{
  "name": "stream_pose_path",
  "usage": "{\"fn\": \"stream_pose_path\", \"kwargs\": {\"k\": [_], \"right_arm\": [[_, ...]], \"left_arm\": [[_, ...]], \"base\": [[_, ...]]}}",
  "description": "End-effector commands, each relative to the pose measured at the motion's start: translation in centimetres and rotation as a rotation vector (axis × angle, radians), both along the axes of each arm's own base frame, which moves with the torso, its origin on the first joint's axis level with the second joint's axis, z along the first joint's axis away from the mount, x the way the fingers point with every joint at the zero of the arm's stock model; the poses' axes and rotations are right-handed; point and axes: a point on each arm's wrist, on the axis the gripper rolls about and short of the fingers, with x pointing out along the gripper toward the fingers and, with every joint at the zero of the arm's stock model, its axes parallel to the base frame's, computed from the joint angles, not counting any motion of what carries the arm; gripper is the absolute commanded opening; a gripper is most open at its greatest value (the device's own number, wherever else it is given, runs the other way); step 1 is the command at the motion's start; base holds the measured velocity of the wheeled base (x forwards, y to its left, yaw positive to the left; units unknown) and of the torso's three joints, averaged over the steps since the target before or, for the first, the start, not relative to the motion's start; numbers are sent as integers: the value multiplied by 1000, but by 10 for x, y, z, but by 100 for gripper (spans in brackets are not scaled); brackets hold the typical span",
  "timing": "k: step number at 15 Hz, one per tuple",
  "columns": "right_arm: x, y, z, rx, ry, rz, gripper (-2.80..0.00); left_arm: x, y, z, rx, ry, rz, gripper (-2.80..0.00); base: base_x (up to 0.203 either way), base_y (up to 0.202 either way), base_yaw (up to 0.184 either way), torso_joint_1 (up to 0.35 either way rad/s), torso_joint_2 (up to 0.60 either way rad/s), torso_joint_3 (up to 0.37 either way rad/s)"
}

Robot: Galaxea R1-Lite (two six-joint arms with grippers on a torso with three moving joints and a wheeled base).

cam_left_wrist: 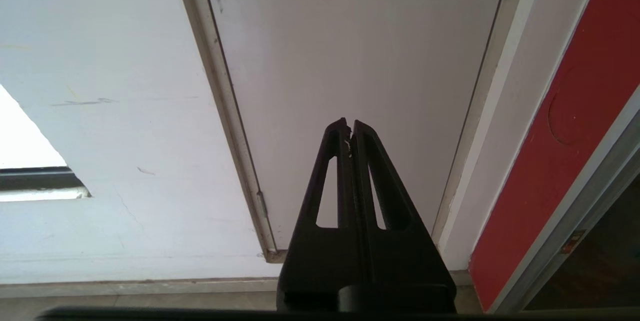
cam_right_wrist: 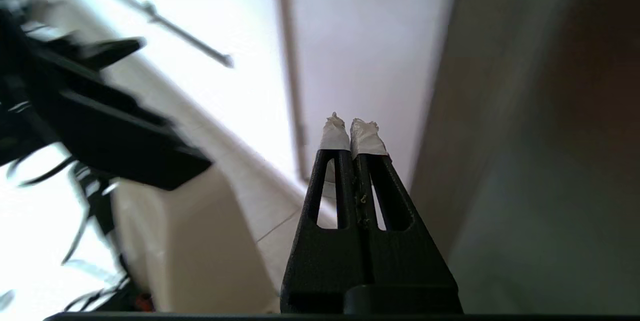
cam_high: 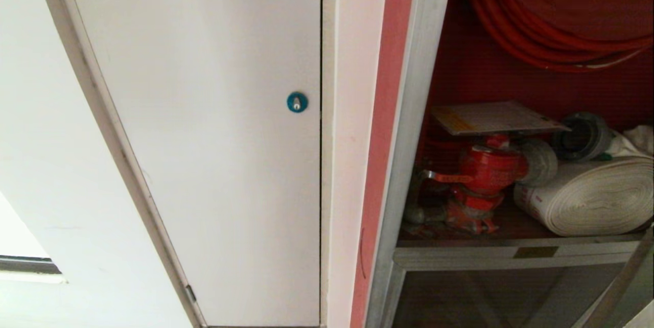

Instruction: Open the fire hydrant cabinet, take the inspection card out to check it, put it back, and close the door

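Card (cam_high: 498, 117) first: the inspection card is a thin flat sheet lying on top of the red valve (cam_high: 485, 169), inside the fire hydrant cabinet (cam_high: 409, 113). The cabinet stands open, with its red inside showing. No hand is near the card. In the head view no arm shows at all.

The left hand (cam_left_wrist: 349, 122) is squeezed shut and holds nothing. It points at the bottom of a plain white panel (cam_left_wrist: 360, 61), off to the side of the cabinet's red edge. The right hand (cam_right_wrist: 349, 122) is pressed shut too, with nothing in it. Its two fingertips (cam_right_wrist: 334, 133) are wrapped in white tape. It points at a pale wall, and that view is too blurry to say what else is there.

The valve sits on a shelf (cam_high: 511, 254) with a silver metal front. A white rolled hose (cam_high: 592, 197) lies just beside the valve on the same shelf. A red hose reel (cam_high: 552, 16) hangs above them. The white panel has a blue round lock (cam_high: 297, 101) near its edge.

I count one card, one valve, one rolled hose, one reel, one lock and two hands.
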Motion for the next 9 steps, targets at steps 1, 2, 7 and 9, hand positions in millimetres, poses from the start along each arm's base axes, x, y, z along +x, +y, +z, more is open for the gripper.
{"fn": "stream_pose_path", "kwargs": {"k": [1,2,7,9], "right_arm": [[-14,-1,-8,14,-45,-54,-280],[-21,-2,-12,36,-59,-114,-280],[-24,-9,-33,85,-56,-456,-280],[-22,-11,-47,70,-70,-558,-280]], "left_arm": [[0,0,0,0,3,-1,-280],[0,0,0,0,3,0,-280],[0,0,0,1,3,0,-280],[0,0,0,1,3,-1,-280]], "base": [[0,0,0,0,0,0],[0,0,0,0,0,0],[0,0,0,0,0,0],[0,0,0,0,0,0]]}}
